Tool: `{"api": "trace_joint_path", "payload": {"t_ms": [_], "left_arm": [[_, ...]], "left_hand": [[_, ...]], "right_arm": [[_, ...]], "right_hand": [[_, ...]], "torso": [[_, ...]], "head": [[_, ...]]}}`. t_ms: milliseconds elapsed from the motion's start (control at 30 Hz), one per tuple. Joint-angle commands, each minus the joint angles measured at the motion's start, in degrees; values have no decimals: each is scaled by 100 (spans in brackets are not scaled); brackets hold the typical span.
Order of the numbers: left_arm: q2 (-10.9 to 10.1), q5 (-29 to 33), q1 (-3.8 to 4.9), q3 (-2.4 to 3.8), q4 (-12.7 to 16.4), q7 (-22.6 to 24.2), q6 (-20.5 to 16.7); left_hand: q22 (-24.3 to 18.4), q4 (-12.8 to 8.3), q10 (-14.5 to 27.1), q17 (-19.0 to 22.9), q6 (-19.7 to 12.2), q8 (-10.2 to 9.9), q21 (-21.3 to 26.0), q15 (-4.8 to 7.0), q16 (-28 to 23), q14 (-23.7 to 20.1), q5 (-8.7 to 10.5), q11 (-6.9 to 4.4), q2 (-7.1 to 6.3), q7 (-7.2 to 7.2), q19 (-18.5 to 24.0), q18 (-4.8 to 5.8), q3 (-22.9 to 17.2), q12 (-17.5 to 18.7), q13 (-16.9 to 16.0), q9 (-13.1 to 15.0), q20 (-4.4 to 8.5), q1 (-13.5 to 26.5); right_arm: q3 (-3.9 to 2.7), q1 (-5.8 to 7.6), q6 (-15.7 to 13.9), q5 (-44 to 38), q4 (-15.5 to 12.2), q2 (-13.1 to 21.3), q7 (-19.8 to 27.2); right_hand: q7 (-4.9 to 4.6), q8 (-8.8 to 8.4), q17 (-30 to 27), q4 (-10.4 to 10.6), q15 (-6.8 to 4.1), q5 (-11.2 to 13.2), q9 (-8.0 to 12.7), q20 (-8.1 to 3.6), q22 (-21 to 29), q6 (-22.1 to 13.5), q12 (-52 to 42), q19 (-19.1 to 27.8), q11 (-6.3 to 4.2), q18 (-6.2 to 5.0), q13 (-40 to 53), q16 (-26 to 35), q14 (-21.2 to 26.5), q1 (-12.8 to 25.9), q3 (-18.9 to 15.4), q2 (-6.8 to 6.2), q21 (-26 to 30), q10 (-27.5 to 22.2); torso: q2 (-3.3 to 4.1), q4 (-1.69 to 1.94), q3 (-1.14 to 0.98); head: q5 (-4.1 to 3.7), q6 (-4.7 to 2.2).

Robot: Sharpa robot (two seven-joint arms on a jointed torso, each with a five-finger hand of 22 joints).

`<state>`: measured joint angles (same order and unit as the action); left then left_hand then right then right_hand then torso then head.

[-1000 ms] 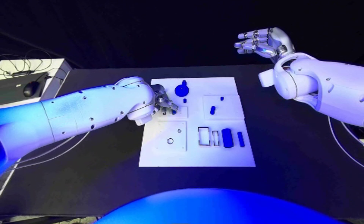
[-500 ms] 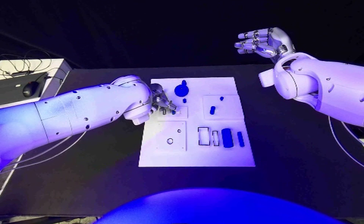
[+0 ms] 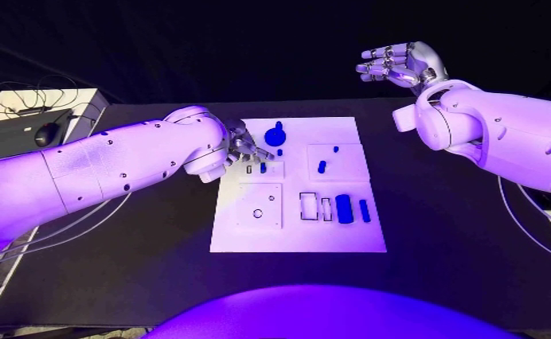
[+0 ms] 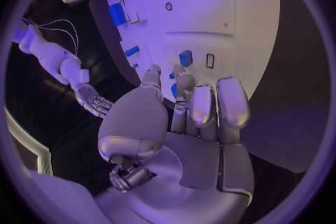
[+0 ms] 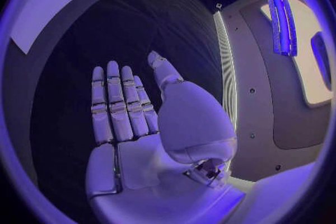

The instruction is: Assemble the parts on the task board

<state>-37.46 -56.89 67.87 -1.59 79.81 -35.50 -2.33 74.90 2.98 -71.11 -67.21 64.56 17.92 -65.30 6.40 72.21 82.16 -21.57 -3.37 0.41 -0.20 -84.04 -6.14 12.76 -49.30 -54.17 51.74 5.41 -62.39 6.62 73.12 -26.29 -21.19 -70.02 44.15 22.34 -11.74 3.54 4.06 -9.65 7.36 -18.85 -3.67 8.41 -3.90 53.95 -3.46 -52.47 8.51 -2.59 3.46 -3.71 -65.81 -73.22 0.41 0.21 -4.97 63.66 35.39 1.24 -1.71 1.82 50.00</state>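
Fingers (image 4: 201,106) of the left hand (image 3: 244,146) curl over the board's (image 3: 293,239) upper left, grasp unclear, the right hand (image 3: 398,63) raised open, while a small blue part (image 3: 263,168), likely light, rigid and slippery, wants pinching by its sides.

Task board (image 3: 298,239) sits mid tabletop (image 3: 459,259). Left hand (image 3: 244,146) is over the board's far left part, just beside a small part (image 3: 263,168). A round part (image 3: 275,136) stands near the far edge, and a row of parts (image 3: 343,208) lies toward the near right. Right hand (image 3: 396,63) is up off the board, well apart, beyond the far right corner.
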Motion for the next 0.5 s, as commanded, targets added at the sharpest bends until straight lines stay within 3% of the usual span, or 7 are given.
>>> {"api": "trace_joint_path", "payload": {"t_ms": [33, 133, 267, 333, 367, 400, 500], "left_arm": [[-106, 261, 4, 174, 54, 101, 268], [-223, 431, 6, 375, 60, 125, 388], [-319, 577, 33, 630, -65, 158, 537], [-309, 590, 53, 687, -177, 168, 568], [-296, 583, 61, 704, -235, 171, 584], [-268, 547, 71, 724, -327, 175, 606], [-167, 392, 86, 751, -556, 182, 649]], "left_hand": [[503, 77, 228, 87, -189, -334, 202, -130, -109, -37, 63, 99, 1, 171, 10, 11, -28, 182, 175, -396, -54, 31], [406, 61, 308, 71, -160, -836, 446, -228, -170, -66, 48, 218, 64, 341, 68, -90, -40, 348, 577, -1541, -179, -163], [163, 21, 466, 374, -385, -988, 1039, -324, -564, -259, 39, 347, 124, 533, 236, -216, -29, 665, 1100, -2237, -277, -365], [93, 50, 467, 452, -409, -1023, 1174, -356, -661, -274, 38, 386, 133, 593, 232, -248, 18, 680, 1403, -2861, -319, -434], [93, 50, 468, 452, -411, -1023, 1174, -353, -661, -275, 38, 386, 133, 594, 232, -249, 18, 678, 1404, -2864, -318, -434], [117, 48, 550, 438, -457, -785, 1184, -361, -655, -267, 33, 396, 150, 596, 212, -250, 27, 482, 1589, -3233, -320, -474], [121, 50, 564, 440, -480, -719, 1204, -359, -665, -279, 34, 390, 155, 601, 222, -254, 29, 431, 1651, -3314, -324, -483]], "right_arm": [[-3, -3, 45, -3, 8, 4, 31], [-3, -6, 46, -3, 19, 7, 32], [-3, -9, 50, 4, 46, 7, 36], [-3, -10, 51, 7, 54, 6, 37], [-3, -10, 51, 8, 57, 5, 38], [-3, -11, 52, 9, 61, 3, 38], [-3, -11, 54, 11, 67, -3, 38]], "right_hand": [[-18, 1, -6, -2, 7, -15, 1, -4, -3, -39, -10, 38, 12, 55, -6, 16, 49, -53, -21, 21, 2, -32], [-18, 1, -6, -2, 7, -15, 1, -4, -3, -39, -10, 38, 12, 55, -6, 16, 49, -53, -21, 21, 2, -32], [-16, 2, -5, -7, 6, -18, 0, -5, -3, -29, -10, 37, 10, 55, -6, 15, 47, -58, -15, 28, 1, -27], [-16, 2, -5, -7, 6, -18, 0, -5, -3, -29, -10, 37, 10, 55, -6, 15, 47, -58, -15, 28, 1, -27], [-16, 2, -5, -7, 6, -18, 0, -5, -3, -29, -10, 37, 10, 55, -6, 15, 47, -58, -15, 28, 1, -27], [-16, 2, -5, -7, 6, -18, 0, -5, -3, -29, -10, 37, 10, 55, -6, 15, 47, -58, -15, 28, 1, -27], [-16, 2, -5, -7, 6, -18, 0, -5, -3, -29, -10, 37, 10, 55, -6, 15, 47, -58, -15, 28, 1, -27]], "torso": [[2, -8, 4], [-9, 3, -1], [-7, 14, -6], [-1, 8, 1], [-1, 8, 2], [2, 4, 3], [3, 3, 0]], "head": [[9, -21], [12, -39], [26, -84], [40, -104], [40, -104], [52, -128], [77, -165]]}}
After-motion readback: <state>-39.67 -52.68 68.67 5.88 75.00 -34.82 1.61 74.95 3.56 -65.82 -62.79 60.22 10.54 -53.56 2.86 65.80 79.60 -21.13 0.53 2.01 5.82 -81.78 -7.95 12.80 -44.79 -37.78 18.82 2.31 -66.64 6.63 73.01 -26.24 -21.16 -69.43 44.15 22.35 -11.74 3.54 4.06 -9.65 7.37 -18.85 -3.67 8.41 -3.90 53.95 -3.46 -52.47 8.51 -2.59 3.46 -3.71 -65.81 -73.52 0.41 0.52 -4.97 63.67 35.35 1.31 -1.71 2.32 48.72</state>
